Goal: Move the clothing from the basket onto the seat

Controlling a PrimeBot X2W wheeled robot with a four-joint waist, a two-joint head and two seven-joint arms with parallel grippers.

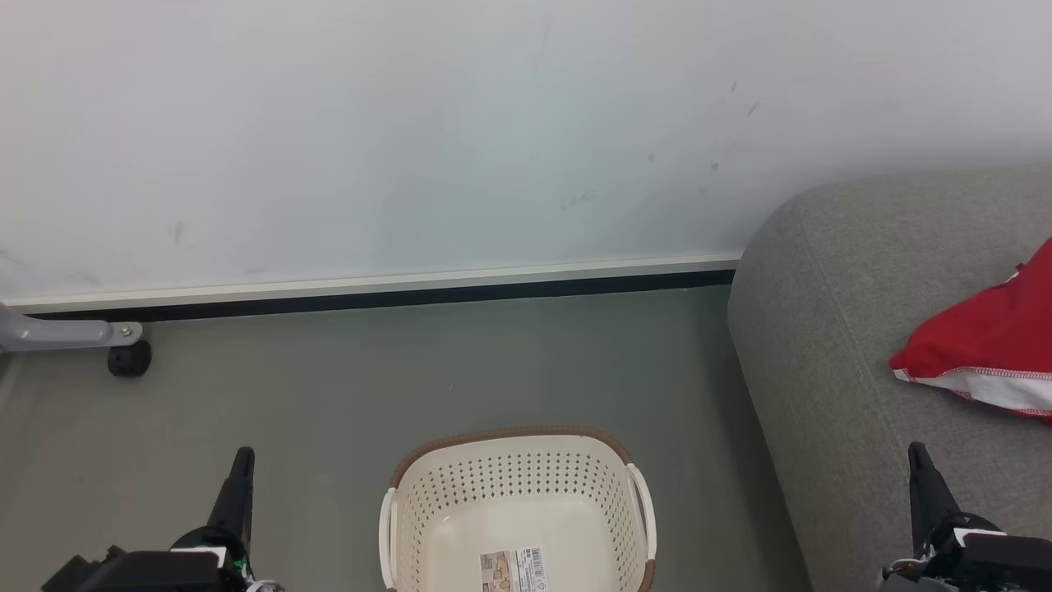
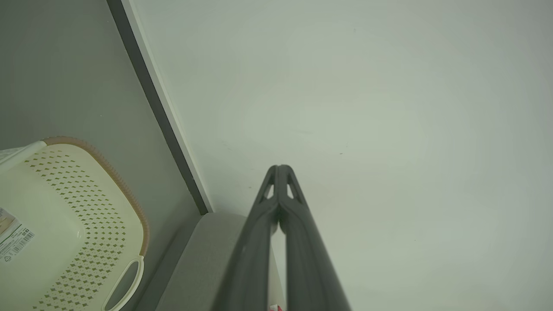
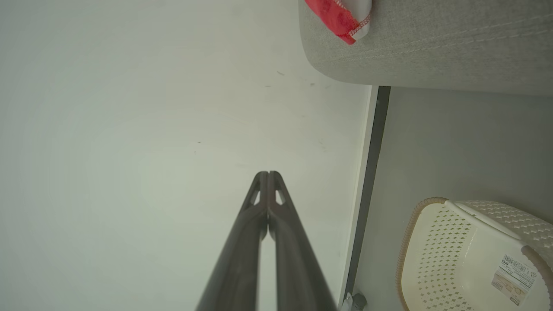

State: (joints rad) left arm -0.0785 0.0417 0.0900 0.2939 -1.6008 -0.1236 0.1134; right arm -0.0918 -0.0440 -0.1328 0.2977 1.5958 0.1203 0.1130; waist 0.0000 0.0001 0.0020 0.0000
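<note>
The cream perforated basket [image 1: 518,514] stands on the floor at the bottom centre, with nothing in it but a paper label. Red clothing [image 1: 990,345] with a white trim band lies on the grey seat [image 1: 830,345] at the right. My left gripper [image 1: 242,454] is at the lower left, shut and holding nothing, left of the basket. My right gripper [image 1: 916,450] is at the lower right over the seat's front, shut and holding nothing. In the left wrist view the shut gripper [image 2: 280,167] points at the wall, the basket [image 2: 65,233] beside it. The right wrist view shows the shut gripper [image 3: 268,173], basket [image 3: 466,255], seat [image 3: 432,47] and clothing [image 3: 341,17].
A white wall [image 1: 411,131] with a pale and dark skirting strip runs behind the grey floor [image 1: 394,378]. A grey metal leg with a black caster [image 1: 129,358] stands at the far left by the wall.
</note>
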